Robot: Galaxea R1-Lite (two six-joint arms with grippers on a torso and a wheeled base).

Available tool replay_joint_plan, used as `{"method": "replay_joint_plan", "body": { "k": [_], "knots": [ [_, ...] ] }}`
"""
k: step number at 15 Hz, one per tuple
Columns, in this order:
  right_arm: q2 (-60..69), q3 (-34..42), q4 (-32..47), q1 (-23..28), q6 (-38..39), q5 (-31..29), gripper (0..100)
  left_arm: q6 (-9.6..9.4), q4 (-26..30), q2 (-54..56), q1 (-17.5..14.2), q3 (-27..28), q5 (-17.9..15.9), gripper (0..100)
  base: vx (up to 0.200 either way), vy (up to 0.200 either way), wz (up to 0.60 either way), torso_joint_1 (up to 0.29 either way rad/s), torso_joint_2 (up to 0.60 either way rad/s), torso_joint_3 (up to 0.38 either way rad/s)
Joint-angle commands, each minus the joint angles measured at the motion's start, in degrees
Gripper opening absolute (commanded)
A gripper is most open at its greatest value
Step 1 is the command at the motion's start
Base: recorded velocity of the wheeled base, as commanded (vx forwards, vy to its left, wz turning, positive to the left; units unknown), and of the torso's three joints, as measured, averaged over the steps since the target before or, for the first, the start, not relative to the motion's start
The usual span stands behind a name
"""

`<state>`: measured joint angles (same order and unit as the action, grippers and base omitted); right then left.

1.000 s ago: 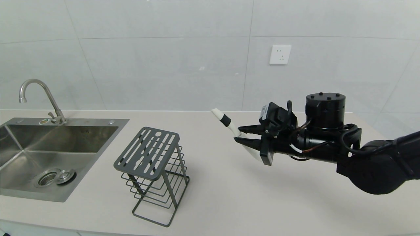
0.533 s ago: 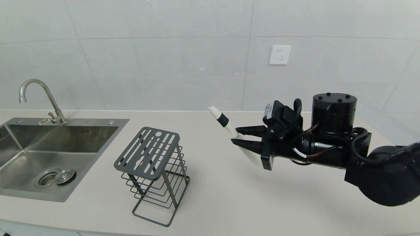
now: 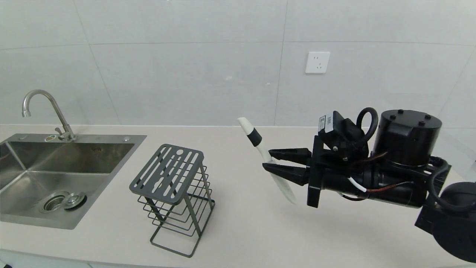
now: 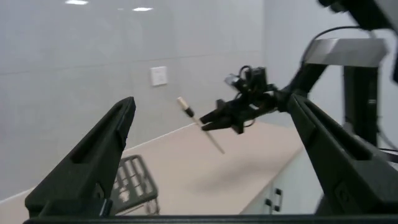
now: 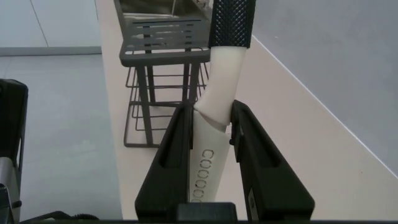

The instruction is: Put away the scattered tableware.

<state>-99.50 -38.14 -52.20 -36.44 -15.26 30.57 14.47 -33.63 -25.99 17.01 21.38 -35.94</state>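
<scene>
Now | step: transport, your right claw (image 3: 267, 160) clamped on the knife (image 3: 281, 185), held tilted above the desk (image 3: 241, 223), blade end lowest | next, as I judge: carry it to the rack (image 3: 167, 173) well ahead of the claw, align blade with a slot | knife: smooth white, knurled black band; rack: dark wire, slotted top
</scene>
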Motion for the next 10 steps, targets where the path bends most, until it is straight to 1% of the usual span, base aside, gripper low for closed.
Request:
{"method": "replay_joint_plan", "body": {
  "k": [1,2,3,5,7,9,10],
  "knots": [
    [0.62,0.09,-0.01,-1.09,-0.03,0.01,0,1.00,-9.34,-18.31,11.29,1.12,-1.06,100,0.000,0.000,0.00,0.000,0.00,0.000],
    [0.62,0.00,-0.01,-1.36,-0.03,0.01,0,1.79,-10.84,-20.68,11.82,1.03,-1.06,100,0.000,0.000,0.00,0.000,0.00,0.000],
    [0.62,-0.44,-0.09,-1.53,-0.03,-0.08,0,3.46,-12.77,-24.63,11.82,1.03,-1.06,100,0.000,0.000,0.00,0.000,0.00,0.000],
    [0.62,-0.97,-0.62,-1.97,-0.03,-0.08,0,3.81,-14.44,-30.00,11.82,1.03,-1.06,100,0.000,0.000,0.00,0.000,0.00,0.000],
    [0.80,-0.44,-0.71,-2.85,-0.03,-0.34,0,2.58,-16.38,-36.24,11.82,1.03,-0.98,100,0.000,0.000,0.00,0.000,0.00,0.000],
    [0.80,-0.70,-0.71,-3.64,-0.03,-0.34,0,0.03,-18.92,-39.84,11.91,1.03,-0.80,100,0.000,0.000,0.00,0.000,0.00,0.000],
    [0.36,-1.41,-1.06,-4.70,0.06,-0.43,0,-3.22,-21.74,-43.88,13.32,1.21,-0.62,100,0.000,0.000,0.00,0.000,0.00,0.000]
  ]
}}
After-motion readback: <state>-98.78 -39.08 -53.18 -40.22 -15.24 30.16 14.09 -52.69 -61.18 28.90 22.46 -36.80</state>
